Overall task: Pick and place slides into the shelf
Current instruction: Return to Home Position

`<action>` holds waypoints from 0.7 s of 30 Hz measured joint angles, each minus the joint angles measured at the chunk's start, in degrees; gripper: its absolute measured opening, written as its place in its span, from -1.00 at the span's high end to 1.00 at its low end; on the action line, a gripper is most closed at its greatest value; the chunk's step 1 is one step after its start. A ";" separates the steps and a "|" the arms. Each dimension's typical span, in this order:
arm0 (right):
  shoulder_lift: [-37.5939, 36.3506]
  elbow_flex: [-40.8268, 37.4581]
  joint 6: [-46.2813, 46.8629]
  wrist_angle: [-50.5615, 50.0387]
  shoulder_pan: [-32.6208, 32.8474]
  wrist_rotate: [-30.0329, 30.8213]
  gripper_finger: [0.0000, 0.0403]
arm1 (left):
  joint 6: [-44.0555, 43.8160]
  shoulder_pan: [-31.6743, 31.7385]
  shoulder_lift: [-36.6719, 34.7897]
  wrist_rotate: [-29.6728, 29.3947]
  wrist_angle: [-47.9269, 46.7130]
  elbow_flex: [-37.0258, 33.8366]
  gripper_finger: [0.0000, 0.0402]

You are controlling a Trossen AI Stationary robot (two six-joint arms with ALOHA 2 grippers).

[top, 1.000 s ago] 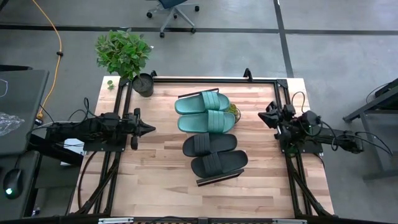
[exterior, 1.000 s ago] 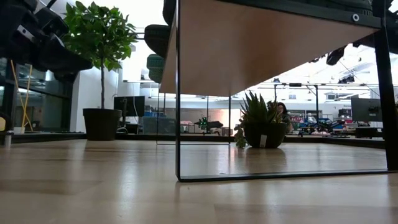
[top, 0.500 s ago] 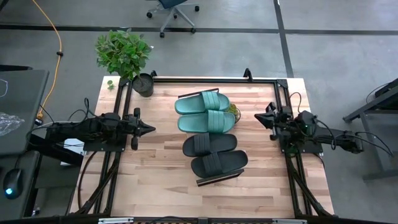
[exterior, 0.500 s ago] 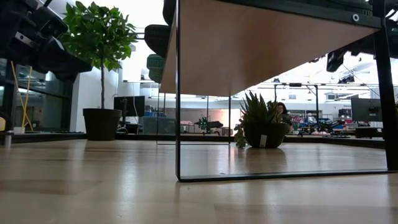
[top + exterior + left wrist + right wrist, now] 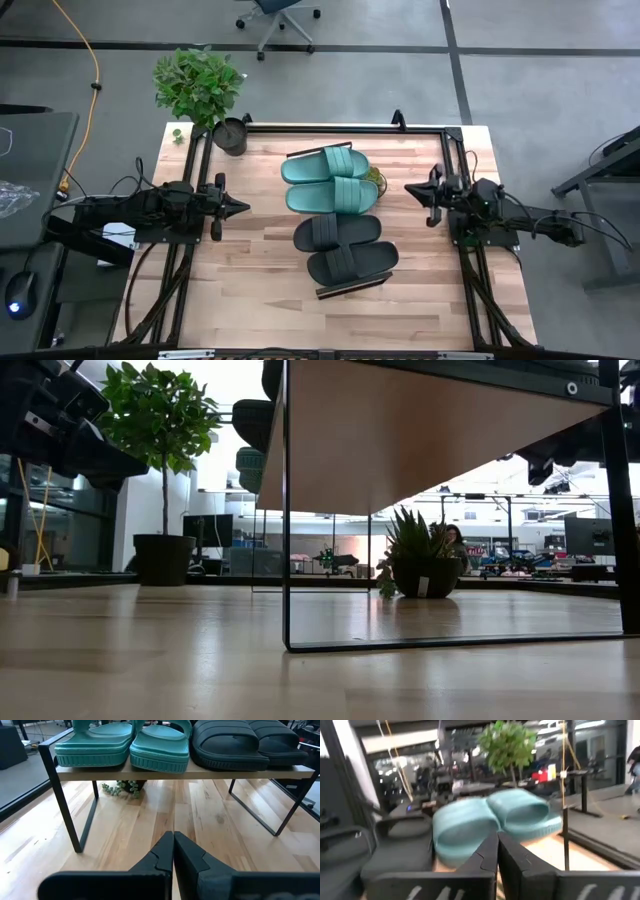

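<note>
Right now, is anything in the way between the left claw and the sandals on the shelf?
No, nothing visible. Only bare tabletop lies between the left gripper and the shelf, where all four slides already sit.

**A robotics lab in an open-plan office**

My desk [image 5: 260, 260] is a butcher-block top ringed by a dark metal frame [image 5: 452, 138]. It stands on a bare grey floor [image 5: 540, 90] crossed by dark strips. A wheeled office chair [image 5: 280, 15] and a loose yellow cable [image 5: 92, 62] lie beyond it. At my left is a dark side desk [image 5: 40, 140] with a mouse [image 5: 14, 306]. Looking level across the room, I see glass walls [image 5: 35, 510], a screen [image 5: 208, 530], potted plants [image 5: 160, 420], cluttered workstations [image 5: 590, 570] and a person [image 5: 452, 540] far off.
</note>
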 joint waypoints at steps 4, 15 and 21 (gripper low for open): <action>0.02 -0.02 0.33 -4.85 0.01 -1.36 1.00 | 0.00 0.00 0.00 0.00 0.00 0.00 1.00; 0.02 -0.04 1.86 -7.68 0.01 -0.75 1.00 | 0.00 0.00 0.00 0.00 0.02 0.00 1.00; 0.02 -0.04 2.96 -7.72 0.01 -0.58 1.00 | 0.00 0.00 0.00 0.00 0.02 -0.02 1.00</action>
